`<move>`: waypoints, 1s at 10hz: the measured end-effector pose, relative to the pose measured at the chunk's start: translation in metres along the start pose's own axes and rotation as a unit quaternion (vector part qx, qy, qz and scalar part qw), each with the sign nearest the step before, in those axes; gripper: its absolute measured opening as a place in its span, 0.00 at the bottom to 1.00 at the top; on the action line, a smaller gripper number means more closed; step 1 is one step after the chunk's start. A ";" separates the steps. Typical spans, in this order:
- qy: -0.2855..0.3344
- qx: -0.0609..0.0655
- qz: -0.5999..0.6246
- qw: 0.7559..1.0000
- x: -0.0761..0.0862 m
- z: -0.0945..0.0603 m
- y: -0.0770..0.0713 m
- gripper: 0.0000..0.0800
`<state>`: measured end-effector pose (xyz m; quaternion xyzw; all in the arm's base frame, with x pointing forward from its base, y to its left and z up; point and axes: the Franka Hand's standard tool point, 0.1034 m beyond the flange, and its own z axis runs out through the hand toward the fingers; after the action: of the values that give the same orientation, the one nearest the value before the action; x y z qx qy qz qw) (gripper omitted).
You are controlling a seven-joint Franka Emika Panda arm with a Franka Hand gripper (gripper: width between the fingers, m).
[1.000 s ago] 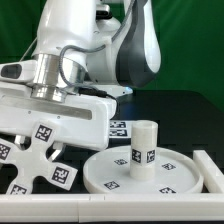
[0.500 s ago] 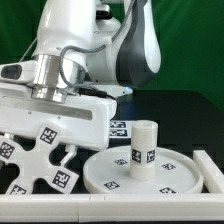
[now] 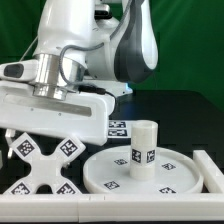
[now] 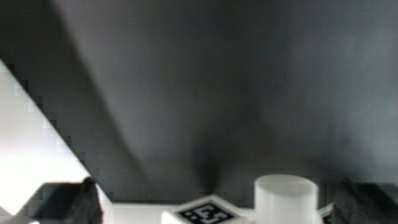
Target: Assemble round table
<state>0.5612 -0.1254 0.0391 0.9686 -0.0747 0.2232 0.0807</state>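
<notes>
The white disc [image 3: 160, 178] of the round table lies at the exterior view's lower right. The short leg [image 3: 145, 145] stands upright on its hub. The cross-shaped base piece [image 3: 40, 168] with square tags sits at the lower left, apart from the disc. My gripper [image 3: 45, 133] hangs right above the cross, its fingertips down among the cross's arms. In the wrist view my gripper [image 4: 222, 204] is open, its dark fingers [image 4: 66, 203] far apart. Between them show a tagged white corner [image 4: 208, 212] and a white cylinder end [image 4: 285, 195]; neither finger touches them.
A white rail [image 3: 120, 208] runs along the front edge and a white wall [image 3: 211, 165] stands just past the disc at the exterior view's right. The marker board [image 3: 118, 127] lies behind the disc. The bulky arm fills the upper left.
The jaws have spread wide. The base piece, held tilted a second ago, has swung round and settled lower as an even X under the hand.
</notes>
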 end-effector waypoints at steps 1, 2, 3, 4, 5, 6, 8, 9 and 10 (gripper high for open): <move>-0.018 0.013 0.006 1.000 -0.003 -0.006 -0.004 0.81; -0.029 0.025 0.012 0.999 0.000 -0.013 -0.008 0.81; -0.021 0.022 0.012 0.999 0.003 -0.015 -0.008 0.81; -0.023 0.022 0.012 0.999 0.001 -0.014 -0.007 0.81; -0.023 0.022 0.012 0.999 0.001 -0.013 -0.007 0.81; -0.031 0.026 0.015 0.999 -0.001 -0.014 -0.008 0.81; -0.068 0.049 0.029 0.996 -0.010 -0.030 -0.005 0.81; -0.096 0.063 0.035 0.993 -0.021 -0.033 -0.005 0.81; -0.123 0.081 0.038 0.988 -0.023 -0.037 -0.006 0.81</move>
<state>0.5262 -0.1100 0.0608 0.9885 -0.1025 0.1103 -0.0167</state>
